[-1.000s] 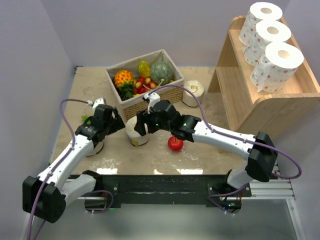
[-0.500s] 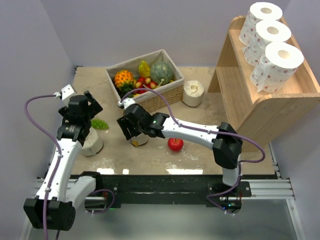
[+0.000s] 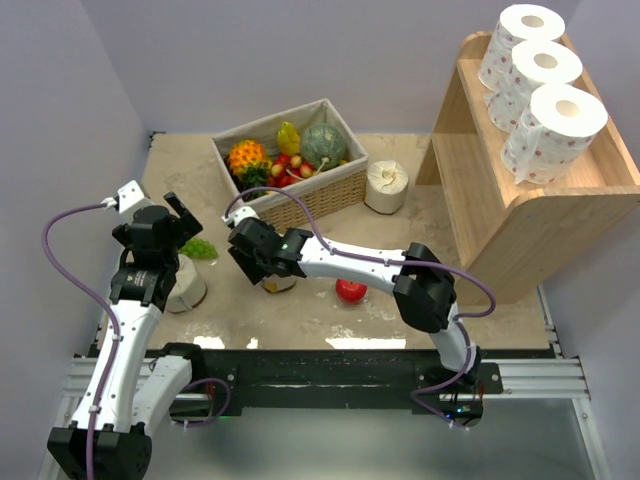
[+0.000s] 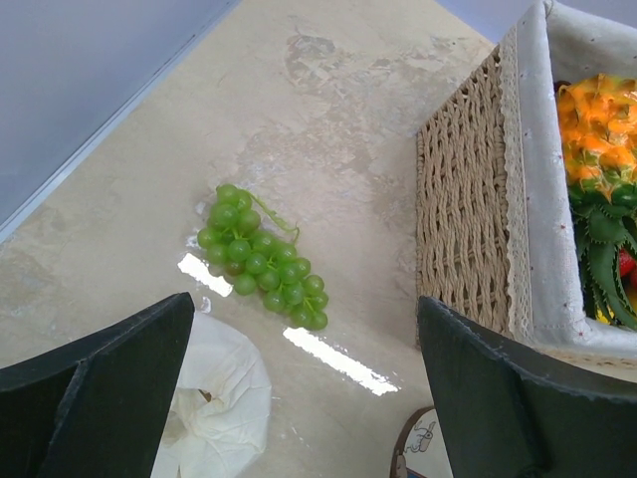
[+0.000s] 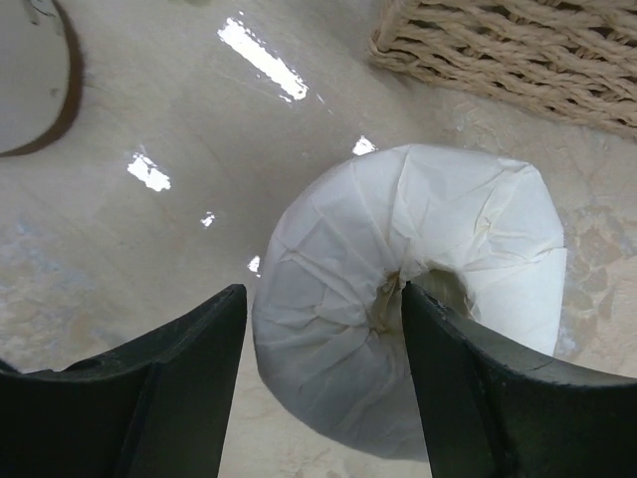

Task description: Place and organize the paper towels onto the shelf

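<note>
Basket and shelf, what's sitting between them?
A cream paper roll stands between the basket and the shelf; the top view shows it.

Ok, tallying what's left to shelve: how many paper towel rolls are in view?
6 paper towels: three atop the shelf, one on the table beside it, one by the left arm, one at the right gripper, mostly hidden from above. More could be hidden.

Three pink-dotted paper towels (image 3: 545, 68) stand upright in a row atop the light-wood shelf (image 3: 480, 200) — one plain cream roll (image 3: 386, 186) stands on the counter (image 3: 180, 170) by the shelf's foot, a second roll (image 3: 190, 290) at the left, a crumpled roll (image 5: 418, 199) under the open right claw (image 5: 320, 289).
</note>
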Robot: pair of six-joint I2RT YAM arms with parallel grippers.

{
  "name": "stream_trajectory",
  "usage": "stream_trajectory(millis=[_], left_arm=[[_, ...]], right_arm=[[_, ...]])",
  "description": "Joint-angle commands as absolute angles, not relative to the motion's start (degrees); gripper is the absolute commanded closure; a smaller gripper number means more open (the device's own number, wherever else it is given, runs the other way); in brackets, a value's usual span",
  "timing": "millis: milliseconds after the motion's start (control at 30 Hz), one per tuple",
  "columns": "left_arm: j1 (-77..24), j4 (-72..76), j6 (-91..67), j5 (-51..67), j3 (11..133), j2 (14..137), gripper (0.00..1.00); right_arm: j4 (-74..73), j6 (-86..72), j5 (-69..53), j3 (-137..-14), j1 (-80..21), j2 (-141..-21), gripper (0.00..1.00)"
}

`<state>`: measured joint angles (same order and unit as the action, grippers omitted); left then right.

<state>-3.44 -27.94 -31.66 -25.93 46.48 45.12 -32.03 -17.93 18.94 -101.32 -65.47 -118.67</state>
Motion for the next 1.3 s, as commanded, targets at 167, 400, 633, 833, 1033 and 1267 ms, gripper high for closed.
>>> stream_trajectory(millis=[167,400,633,833,1033,1267], left_arm=[[-3.3,-26.4,-30.8,-28.0,46.6,44.6,0.00],[-3.3,-26.3,-30.9,-27.6,46.7,44.4,0.00],[-3.3,-26.4,-30.8,-27.6,46.6,44.0,0.00],[-3.3,-26.1,-30.8,-27.2,46.3,43.2,0.00],[-3.3,-25.9,-30.8,-25.9,46.4,43.2,0.00],[-3.3,-25.8,-30.7,-25.3,46.2,43.1,0.00]], right_arm=[[-37.8,-14.4,26.0,-105.0,-66.2,-120.4,0.46],[-38.9,-11.1,29.3,-104.9,-66.3,-114.0,0.59],[-46.0,-5.1,40.2,-107.4,-66.0,-108.1,0.61],[-53.3,-2.6,50.3,-109.1,-62.1,-101.4,0.60],[-52.7,4.0,58.0,-107.3,-52.4,-96.2,0.60],[-33.5,23.5,59.1,-99.0,-42.3,-89.4,0.58]])
